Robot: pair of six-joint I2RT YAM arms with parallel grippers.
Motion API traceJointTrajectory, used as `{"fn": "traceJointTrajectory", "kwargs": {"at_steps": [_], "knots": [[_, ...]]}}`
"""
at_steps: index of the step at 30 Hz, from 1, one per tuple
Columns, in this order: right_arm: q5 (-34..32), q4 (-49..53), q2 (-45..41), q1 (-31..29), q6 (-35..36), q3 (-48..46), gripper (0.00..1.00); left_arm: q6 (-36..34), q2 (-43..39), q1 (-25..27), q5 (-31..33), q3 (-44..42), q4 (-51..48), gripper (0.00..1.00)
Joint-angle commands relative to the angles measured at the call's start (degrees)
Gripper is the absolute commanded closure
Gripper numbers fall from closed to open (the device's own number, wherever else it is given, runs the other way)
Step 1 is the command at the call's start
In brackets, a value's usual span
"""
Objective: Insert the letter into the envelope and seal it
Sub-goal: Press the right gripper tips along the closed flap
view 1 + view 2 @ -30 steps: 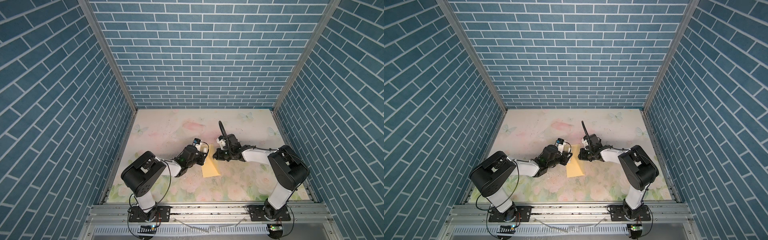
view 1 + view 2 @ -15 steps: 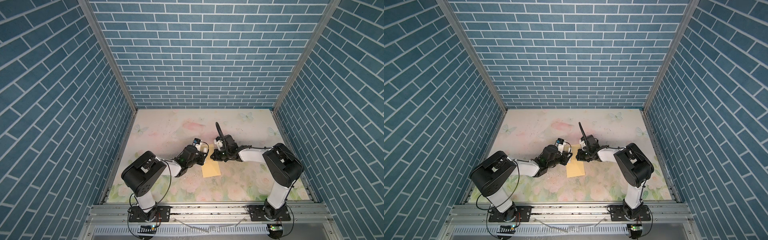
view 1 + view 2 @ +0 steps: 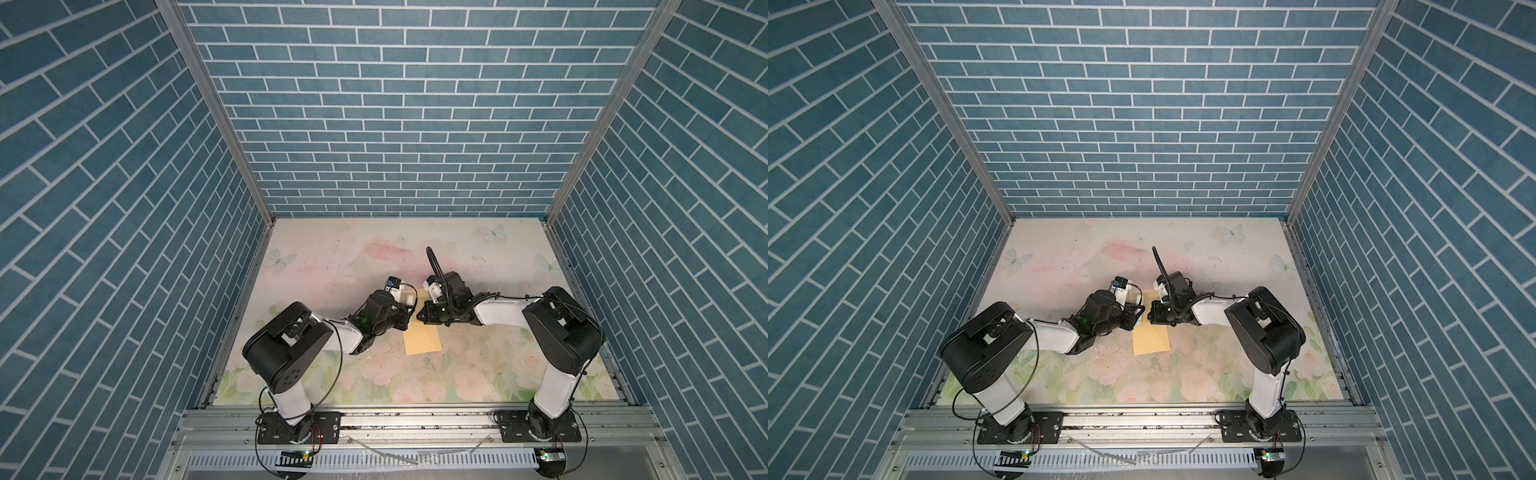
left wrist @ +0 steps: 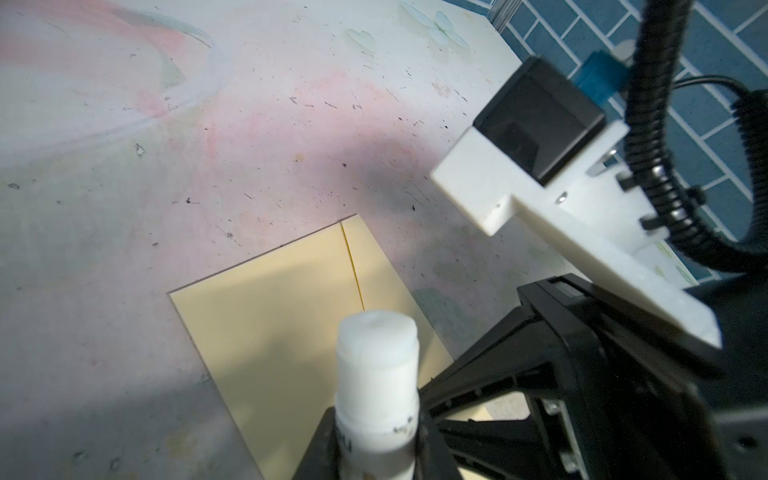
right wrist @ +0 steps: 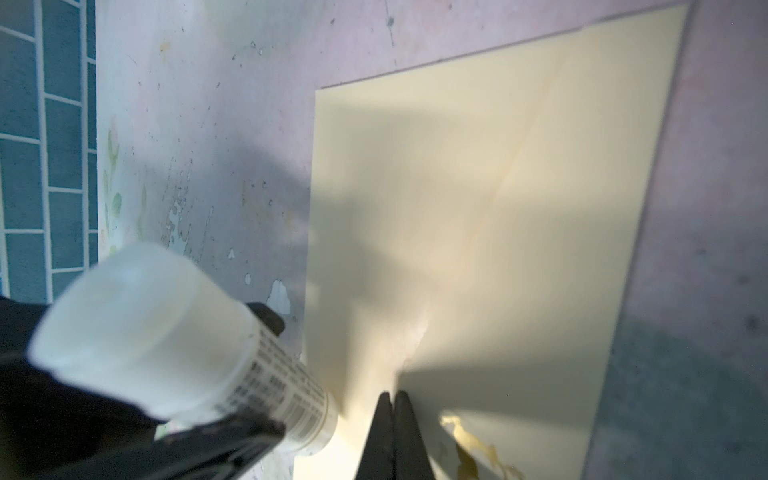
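Print on the white glue stick [image 5: 174, 336] was too blurred to read. My left gripper [image 4: 376, 449] clamped it; my right gripper [image 5: 392, 415], tips together, rested on the envelope [image 5: 498, 208], flat on the table [image 4: 124, 187].

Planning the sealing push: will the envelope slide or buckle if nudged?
Probably slides: the envelope lies flat, thin paper on the flat table. Likely floppy if lifted by one end; a faint crease shows across it. The shut right tool over it may pin it.
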State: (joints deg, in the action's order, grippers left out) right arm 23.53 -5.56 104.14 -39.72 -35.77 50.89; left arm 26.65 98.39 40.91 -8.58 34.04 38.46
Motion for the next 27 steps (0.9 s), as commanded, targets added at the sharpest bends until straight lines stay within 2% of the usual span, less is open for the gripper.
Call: {"fn": "traceJointTrajectory", "kwargs": {"at_steps": [1,16,27], "knots": [[-0.7,6.8,0.6,-0.6,0.7,-0.6,1.0,0.0,1.5,0.2,1.4,-1.2,-1.5,1.0],[-2.6,13.0,-3.8,-0.8,2.9,-4.9,1.0,0.4,1.6,0.2,3.0,0.4,-2.5,1.0],[-1.6,11.9,1.2,-0.8,2.7,2.3,1.0,2.0,3.6,0.2,2.0,1.4,-1.4,1.0]]}}
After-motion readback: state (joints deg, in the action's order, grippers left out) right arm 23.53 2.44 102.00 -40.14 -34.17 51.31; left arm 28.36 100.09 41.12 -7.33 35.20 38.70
